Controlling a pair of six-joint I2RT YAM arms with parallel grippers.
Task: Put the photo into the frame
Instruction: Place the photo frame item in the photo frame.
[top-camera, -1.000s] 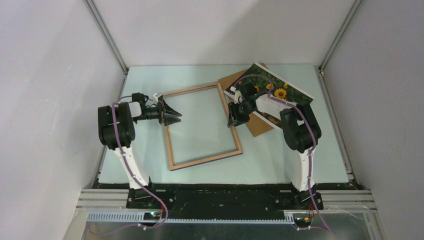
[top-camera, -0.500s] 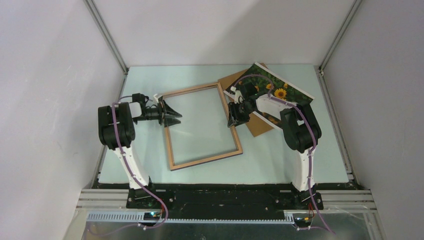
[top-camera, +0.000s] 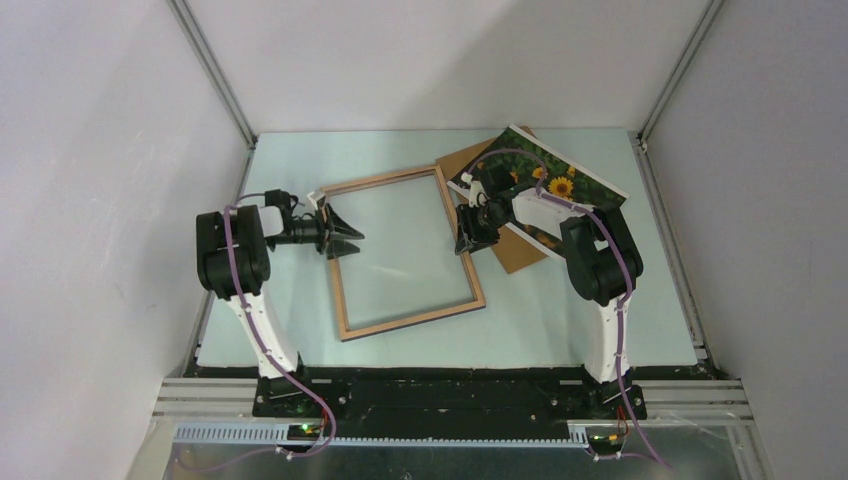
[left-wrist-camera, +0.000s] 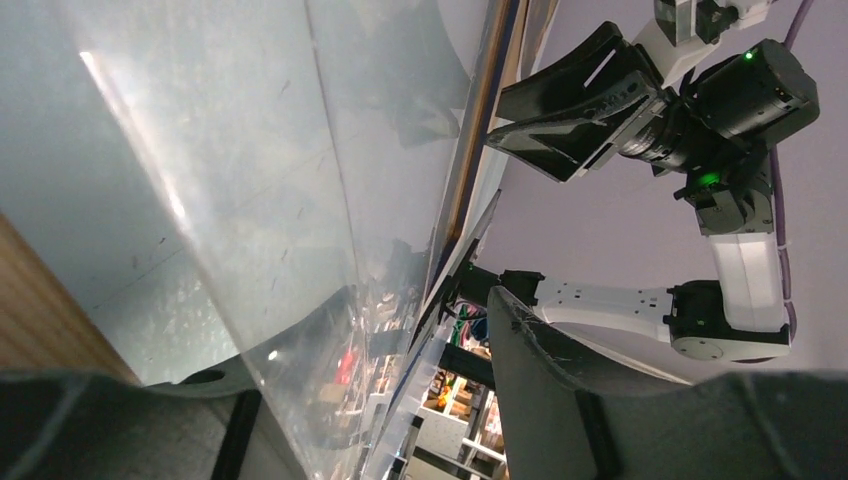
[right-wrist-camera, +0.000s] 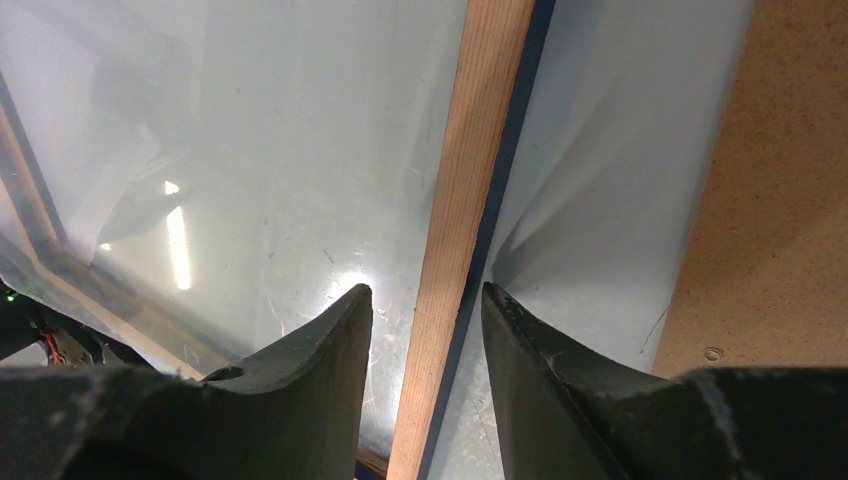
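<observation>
Left gripper (top-camera: 350, 238) fingers spread wider than second ago, now open at left rail of one frame (top-camera: 410, 322). Right gripper (right-wrist-camera: 423, 292) fingers parted astride right rail, left finger clear of it. One photo (top-camera: 580, 180) behind right fingers, atop one brown board (top-camera: 517, 256).

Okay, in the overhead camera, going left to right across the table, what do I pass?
left claw → frame → right claw, straddling the frame's right rail → photo. The brown board lies partly under the photo, so it is left out.
</observation>
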